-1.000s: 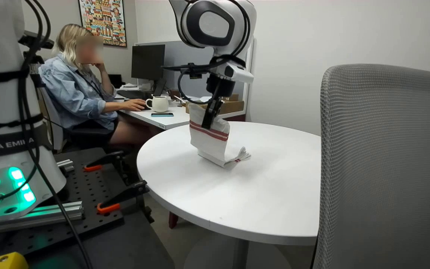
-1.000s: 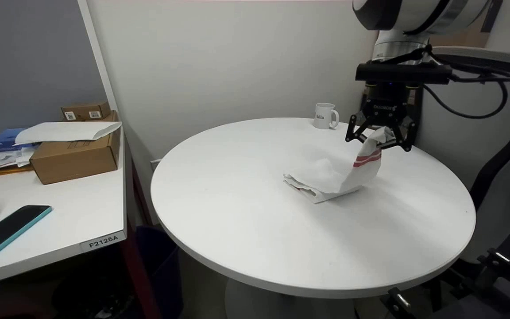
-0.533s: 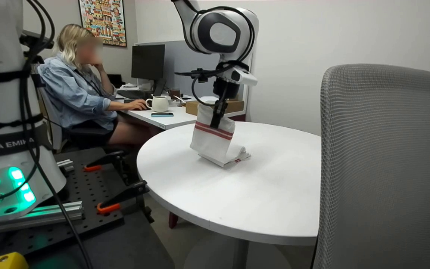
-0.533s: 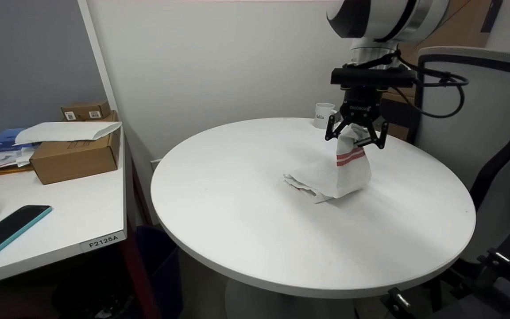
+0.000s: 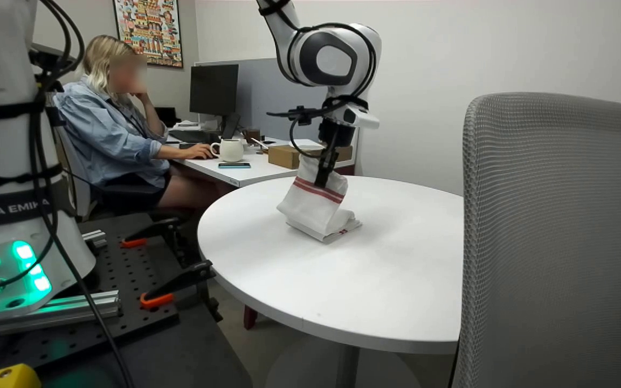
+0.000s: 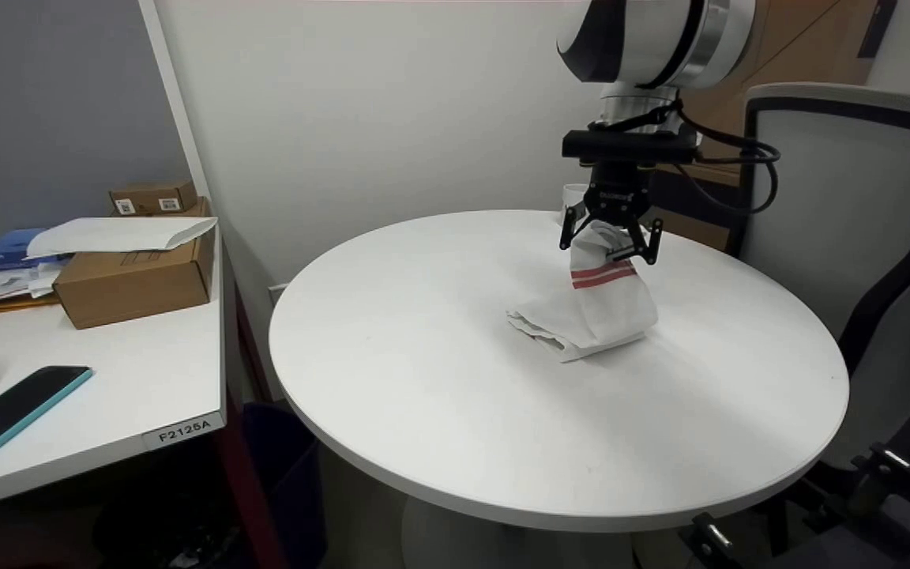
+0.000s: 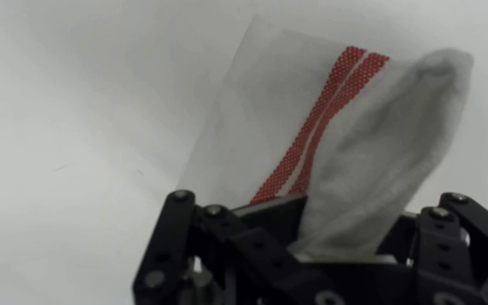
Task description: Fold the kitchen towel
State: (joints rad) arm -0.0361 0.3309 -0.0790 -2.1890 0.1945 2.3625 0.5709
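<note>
I hold the kitchen towel (image 6: 611,308), a thin white cloth with paired red stripes, pinched in my end effector (image 5: 323,182). The gripped part rises above the tabletop (image 6: 423,411), bunched at its top, stripes crossing close to my grip; the rest lies beneath in folded layers.

Seated person (image 5: 107,129), white mug (image 5: 231,150) beside phone (image 6: 19,412), mesh chair (image 5: 558,242)
</note>
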